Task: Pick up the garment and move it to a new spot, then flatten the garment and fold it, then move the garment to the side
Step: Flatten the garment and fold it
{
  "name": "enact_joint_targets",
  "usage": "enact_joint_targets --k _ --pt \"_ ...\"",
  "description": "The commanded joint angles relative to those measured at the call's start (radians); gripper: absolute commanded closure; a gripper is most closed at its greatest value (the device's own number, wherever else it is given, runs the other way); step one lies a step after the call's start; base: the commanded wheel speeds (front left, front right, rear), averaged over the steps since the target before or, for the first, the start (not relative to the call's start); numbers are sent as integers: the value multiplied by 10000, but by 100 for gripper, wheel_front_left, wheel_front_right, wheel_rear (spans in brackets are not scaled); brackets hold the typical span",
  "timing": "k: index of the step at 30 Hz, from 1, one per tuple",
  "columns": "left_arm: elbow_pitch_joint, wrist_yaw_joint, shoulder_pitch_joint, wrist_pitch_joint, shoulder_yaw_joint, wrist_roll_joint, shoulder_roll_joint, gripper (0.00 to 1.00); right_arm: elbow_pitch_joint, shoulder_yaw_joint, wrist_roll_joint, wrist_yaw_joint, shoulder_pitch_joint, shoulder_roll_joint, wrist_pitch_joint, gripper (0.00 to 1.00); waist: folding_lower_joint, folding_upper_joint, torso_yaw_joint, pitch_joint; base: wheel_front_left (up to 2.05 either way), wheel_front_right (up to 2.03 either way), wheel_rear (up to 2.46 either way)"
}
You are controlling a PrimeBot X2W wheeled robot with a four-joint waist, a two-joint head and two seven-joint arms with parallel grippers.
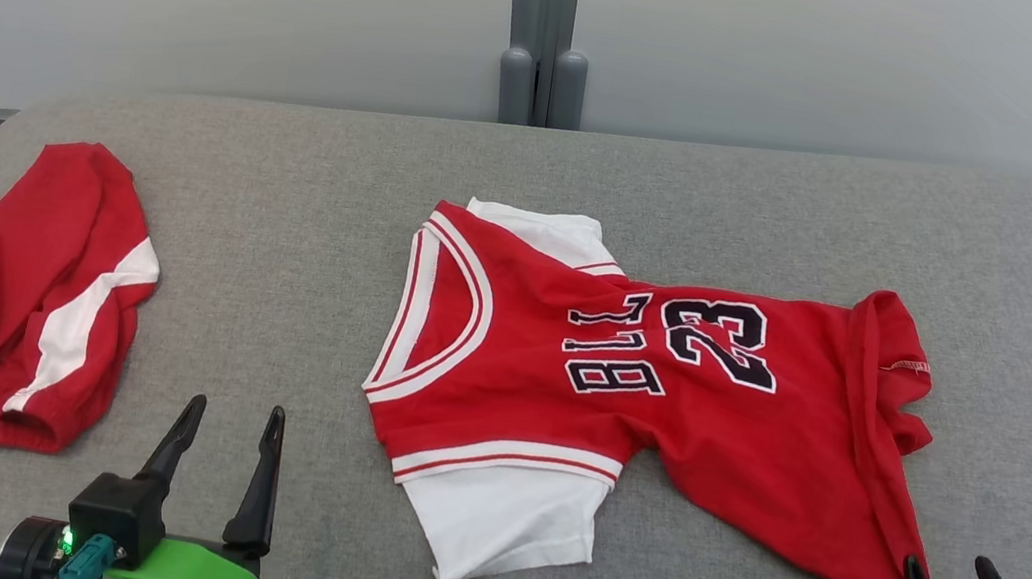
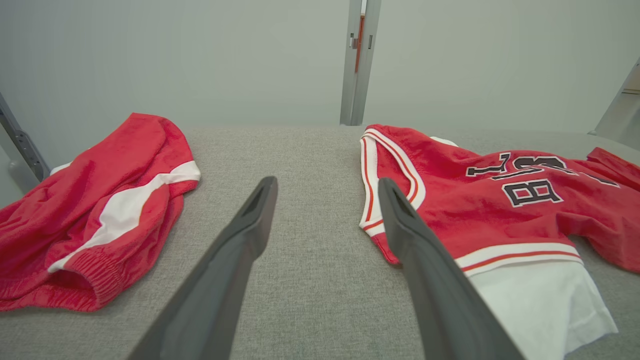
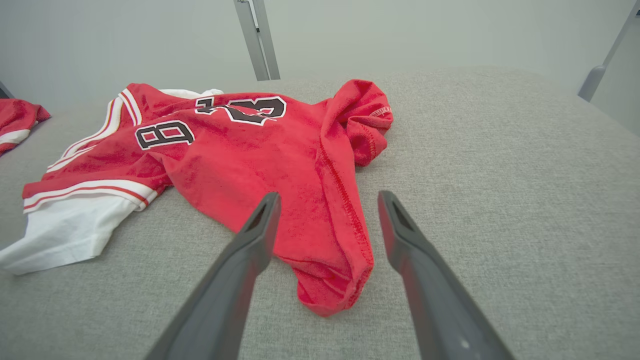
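Grey cloth surface (image 1: 306,200) with rumpled red jersey (image 1: 662,401), red shorts (image 1: 10,299) well apart.

The left gripper (image 2: 326,185) spreads its fingers wide over bare grey cushion (image 2: 310,280). Crumpled red shorts (image 2: 100,200) with a white stripe lie at the cushion's left edge. The red jersey (image 2: 500,210) lies to the right, its collar (image 2: 372,175) nearest the gripper.

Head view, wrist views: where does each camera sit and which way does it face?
Head view: high, looking down at jersey and shorts on the grey surface; left gripper, right gripper at bottom corners.
Left wrist view: low, along its open fingers, between shorts and jersey collar.
Right wrist view: low, along its open fingers, toward the jersey's hem corner.
Shared: all three show the jersey.
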Motion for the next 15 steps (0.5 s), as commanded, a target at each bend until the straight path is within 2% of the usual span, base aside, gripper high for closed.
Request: enact_joint_targets --k 1,5,15 --pt "-52 -19 107 -5 48 155 22 0 -172 -114 -123 -18 -174 117 -30 0 0 -1 -12 -69 0 0 0" --pt "-143 -20 235 -5 274 175 79 0 -637 -383 -464 -18 -369 621 -30 0 0 -1 10 -195 0 0 0" --pt "-431 -21 382 -6 882 304 121 0 -776 -406 -1103 -18 -696 1401 -30 0 0 -1 169 -383 0 0 0"
